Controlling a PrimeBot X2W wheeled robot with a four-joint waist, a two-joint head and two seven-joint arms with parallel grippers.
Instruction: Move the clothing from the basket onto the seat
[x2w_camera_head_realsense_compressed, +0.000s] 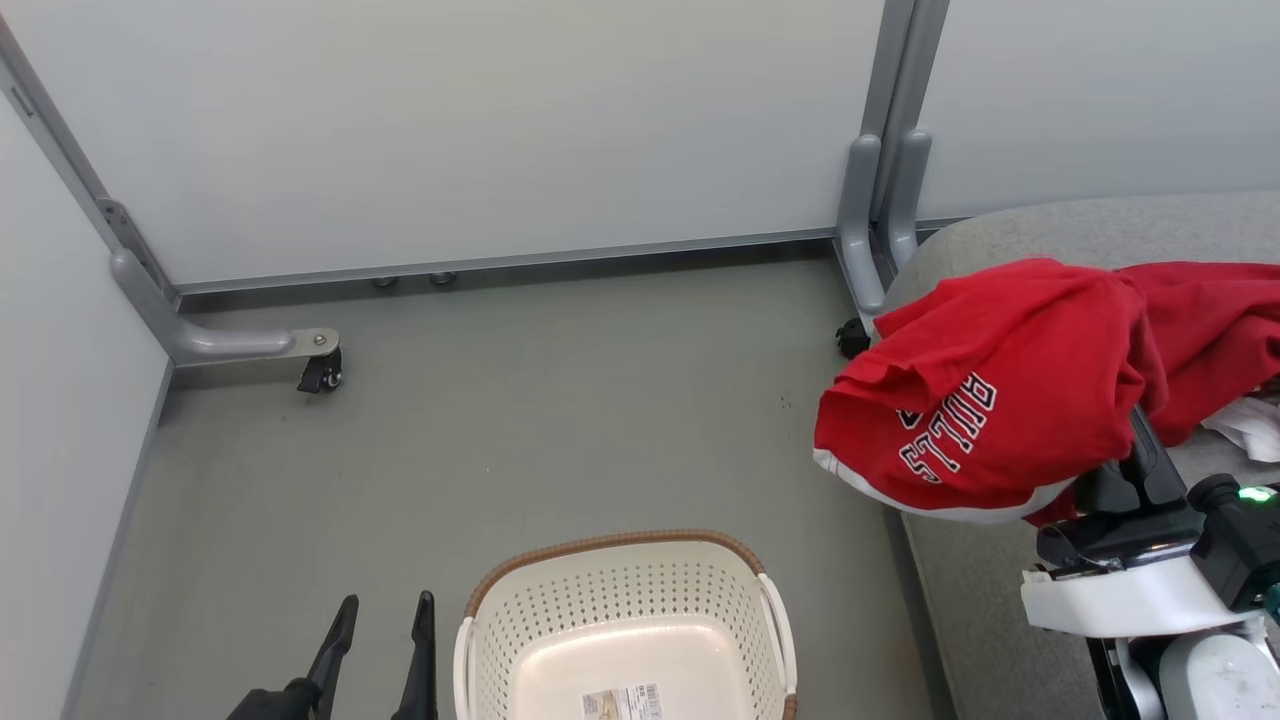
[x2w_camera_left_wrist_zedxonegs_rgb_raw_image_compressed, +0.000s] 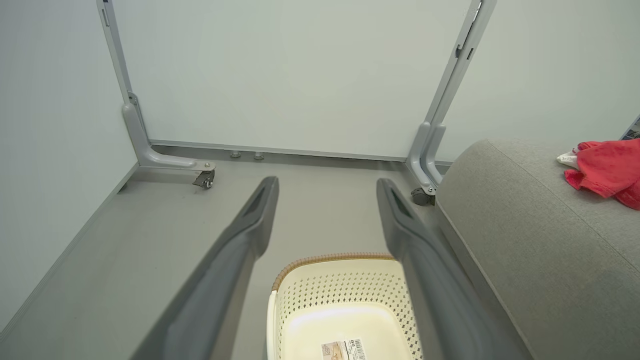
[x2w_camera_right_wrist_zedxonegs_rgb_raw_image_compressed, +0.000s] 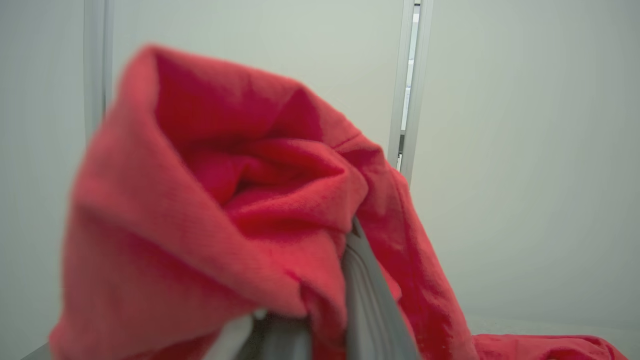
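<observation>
Here, head view, basket (x2w_camera_head_realsense_compressed: 620, 585): stands on the grey floor (x2w_camera_head_realsense_compressed: 500, 430) at the near edge, its bottom bare around a paper label (x2w_camera_head_realsense_compressed: 622, 703).
Head view, left gripper (x2w_camera_head_realsense_compressed: 388, 605): just left of the basket, its two dark fingers spread wide, empty.
Head view, seat (x2w_camera_head_realsense_compressed: 990, 610): right of the basket, its far left corner beside a partition foot (x2w_camera_head_realsense_compressed: 865, 240).
Head view, BULLS garment (x2w_camera_head_realsense_compressed: 990, 390): draped in a bunch over the right gripper (x2w_camera_head_realsense_compressed: 1143, 440) above the seat's left edge, with its white-trimmed hem lowest. Whether it touches the cushion cannot be told.
Head view, right gripper: fingers clamped together under the cloth, holding the BULLS garment.
Head view, second red garment (x2w_camera_head_realsense_compressed: 1210, 330): lies on the seat to the right of the held one, with a white piece at its near side.
Left wrist view, left gripper: fingers wide apart and empty, pointing toward the far panel (x2w_camera_left_wrist_zedxonegs_rgb_raw_image_compressed: 300, 75).
Left wrist view, basket: low between the fingers, label on its bottom.
Left wrist view, seat: to the right, with the second red garment lying on top at the far right, a white bit at its left end.
Right wrist view, right gripper: one grey finger rises from the bottom edge, with red cloth folded over its tip and pinched against it.
Right wrist view, BULLS garment: a close, blurred fold across the left and centre.
Right wrist view, second red garment: a low strip at the bottom right corner.
</observation>
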